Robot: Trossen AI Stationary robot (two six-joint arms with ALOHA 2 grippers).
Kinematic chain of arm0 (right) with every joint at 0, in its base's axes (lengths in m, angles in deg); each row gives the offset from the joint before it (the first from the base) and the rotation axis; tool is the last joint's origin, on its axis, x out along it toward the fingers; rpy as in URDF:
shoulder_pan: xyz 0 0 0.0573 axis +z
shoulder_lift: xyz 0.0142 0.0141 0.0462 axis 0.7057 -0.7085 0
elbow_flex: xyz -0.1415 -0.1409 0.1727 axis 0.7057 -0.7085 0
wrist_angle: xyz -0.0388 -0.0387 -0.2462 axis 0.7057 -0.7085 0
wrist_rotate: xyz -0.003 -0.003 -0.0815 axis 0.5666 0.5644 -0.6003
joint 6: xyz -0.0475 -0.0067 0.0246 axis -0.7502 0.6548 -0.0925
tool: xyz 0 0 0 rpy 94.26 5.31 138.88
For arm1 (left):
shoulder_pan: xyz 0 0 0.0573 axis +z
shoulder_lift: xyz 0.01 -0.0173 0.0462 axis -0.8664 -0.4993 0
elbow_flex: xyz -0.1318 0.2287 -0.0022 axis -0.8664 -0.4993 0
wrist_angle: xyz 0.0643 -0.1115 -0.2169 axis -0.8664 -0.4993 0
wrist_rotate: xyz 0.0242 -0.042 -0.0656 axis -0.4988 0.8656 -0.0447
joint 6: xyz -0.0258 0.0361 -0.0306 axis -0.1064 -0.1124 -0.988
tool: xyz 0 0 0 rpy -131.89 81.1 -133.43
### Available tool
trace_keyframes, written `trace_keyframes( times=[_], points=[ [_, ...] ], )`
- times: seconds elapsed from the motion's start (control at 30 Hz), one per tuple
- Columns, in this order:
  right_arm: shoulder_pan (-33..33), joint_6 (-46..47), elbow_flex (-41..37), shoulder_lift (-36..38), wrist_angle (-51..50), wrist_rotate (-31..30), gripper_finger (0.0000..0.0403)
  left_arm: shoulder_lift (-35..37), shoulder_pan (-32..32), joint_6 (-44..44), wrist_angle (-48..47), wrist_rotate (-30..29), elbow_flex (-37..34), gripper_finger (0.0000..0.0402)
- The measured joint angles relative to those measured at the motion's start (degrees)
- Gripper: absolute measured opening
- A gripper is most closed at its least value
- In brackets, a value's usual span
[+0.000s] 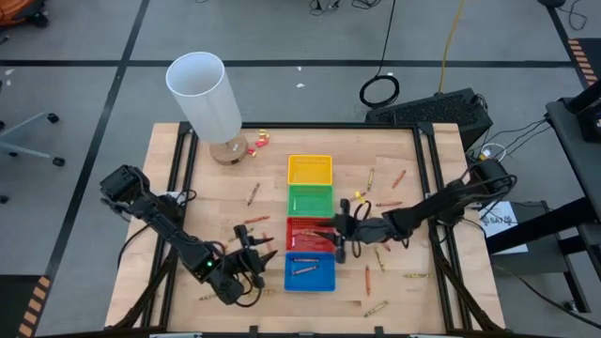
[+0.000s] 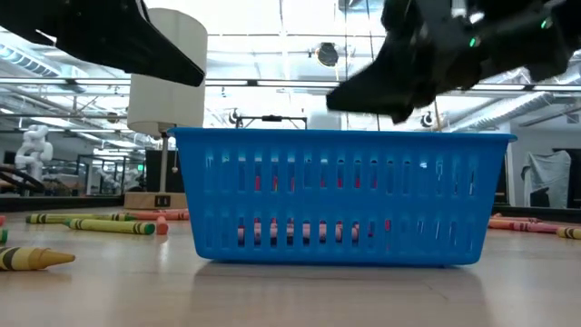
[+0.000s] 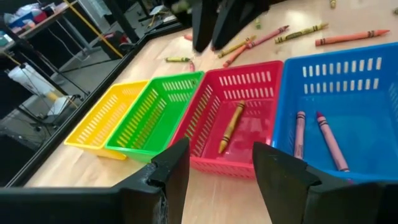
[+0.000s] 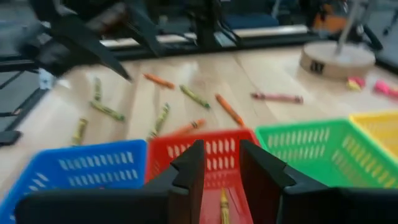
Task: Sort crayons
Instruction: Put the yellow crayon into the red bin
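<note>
- From table height, I find the blue tray (image 2: 343,195) fills the middle and hides the other three trays behind it; only reddish shapes show through its slotted plastic wall.
- Both arms are just dark blurs along the top edge of that low view, so I cannot make out fingers there.
- From above, I see the four trays in a row on the wooden table (image 1: 413,300): yellow tray (image 1: 309,169), green tray (image 1: 310,200), red tray (image 1: 302,234), then blue.
- My right gripper (image 4: 220,163) hangs over the red tray's rim, fingers parted and empty; an olive-yellow crayon (image 4: 224,205) lies in the tray right under the gap.
- The left wrist view shows that same crayon slanted on the red tray's floor, plus two pinkish crayons (image 3: 333,140) in the blue tray, which look like tiny marks from above.
- My left gripper (image 3: 221,168) sits beside the blue tray, on the side away from my right arm, its blunt dark fingers apart with nothing between them.
- Loose crayons (image 1: 377,308) lie scattered on the wood on both sides of the tray row.
- A white cylinder (image 1: 206,94) on a round base stands beyond the yellow tray; its top is just in frame in the low view.
</note>
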Motion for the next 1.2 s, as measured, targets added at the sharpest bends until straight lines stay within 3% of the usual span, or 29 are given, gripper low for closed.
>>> trace_keyframes(
  times=[0.17,0.37,0.57,0.93,1.2],
  points=[
    [3.0,-2.36,0.04,3.96,-4.62,0.03,0.0086,-0.02,0.61,-4.57,-0.08,0.3,0.02,0.0177],
    [7.13,0.48,0.02,5.19,-13.72,0.06,0.0086,2.02,0.57,-5.06,-1.27,7.99,0.04,0.0177],
    [10.55,2.56,0.02,5.1,-15.72,0.04,0.0086,6.39,0.59,-10.52,-8.24,12.07,0.11,0.0177],
    [13.45,1.97,0.02,5.1,-16.18,-0.07,0.0086,8.02,0.57,-20.52,-17.53,12.72,-0.26,0.0177],
    [13.41,1.97,0.02,5.1,-16.94,-0.26,0.0086,8.02,0.48,-19.04,-20.35,12.73,-0.55,0.0177]
  ],
)
